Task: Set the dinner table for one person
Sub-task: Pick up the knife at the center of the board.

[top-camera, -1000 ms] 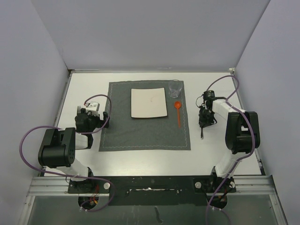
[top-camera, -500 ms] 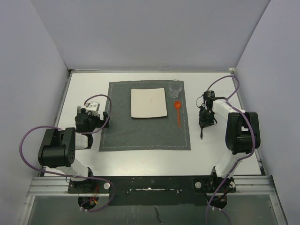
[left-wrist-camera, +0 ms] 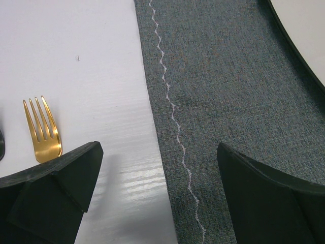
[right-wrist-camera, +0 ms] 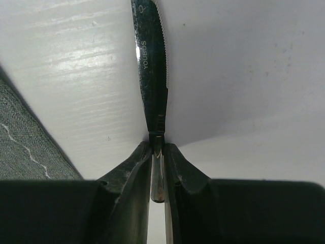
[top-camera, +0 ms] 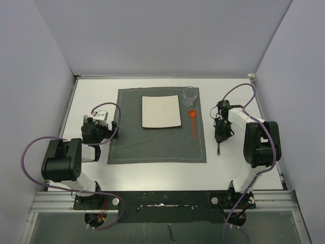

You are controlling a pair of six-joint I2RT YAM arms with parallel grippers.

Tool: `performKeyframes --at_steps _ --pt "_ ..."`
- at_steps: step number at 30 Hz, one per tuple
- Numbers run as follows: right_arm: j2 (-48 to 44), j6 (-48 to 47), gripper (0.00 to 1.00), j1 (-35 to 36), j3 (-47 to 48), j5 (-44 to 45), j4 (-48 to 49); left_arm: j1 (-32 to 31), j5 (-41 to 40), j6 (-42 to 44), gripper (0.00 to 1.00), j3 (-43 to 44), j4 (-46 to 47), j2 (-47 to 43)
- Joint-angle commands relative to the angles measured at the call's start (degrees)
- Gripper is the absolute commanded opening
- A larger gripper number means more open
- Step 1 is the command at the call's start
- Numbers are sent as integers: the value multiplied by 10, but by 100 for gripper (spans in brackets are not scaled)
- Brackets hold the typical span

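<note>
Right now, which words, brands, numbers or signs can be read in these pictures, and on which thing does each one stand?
"YOUBOS": stamped along the blade of the knife that the right pincer grips.
A small round sign nearer the blade's tip: too small to read.
A faint mark on the white plate in the top view: too small to read.
The left wrist view shows no text.

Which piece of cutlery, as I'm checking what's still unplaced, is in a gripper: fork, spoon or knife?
The serrated knife, clamped in the right gripper. The orange spoon lies free on the placemat, the gold fork on the table.
</note>
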Motion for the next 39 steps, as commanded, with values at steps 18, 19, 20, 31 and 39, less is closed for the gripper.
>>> performKeyframes --at_steps 18,19,20,31,39 --pt "-46 13 0 30 58 18 -58 1 7 3 98 2 39 7" --pt "-46 13 0 31 60 18 -59 1 7 3 98 2 38 7" --pt "-45 13 0 31 62 18 -61 1 7 3 98 2 38 7" --pt "-35 17 0 47 86 16 -79 1 7 3 98 2 39 7" --pt "-24 20 0 61 104 12 -92 1 5 4 98 3 38 7"
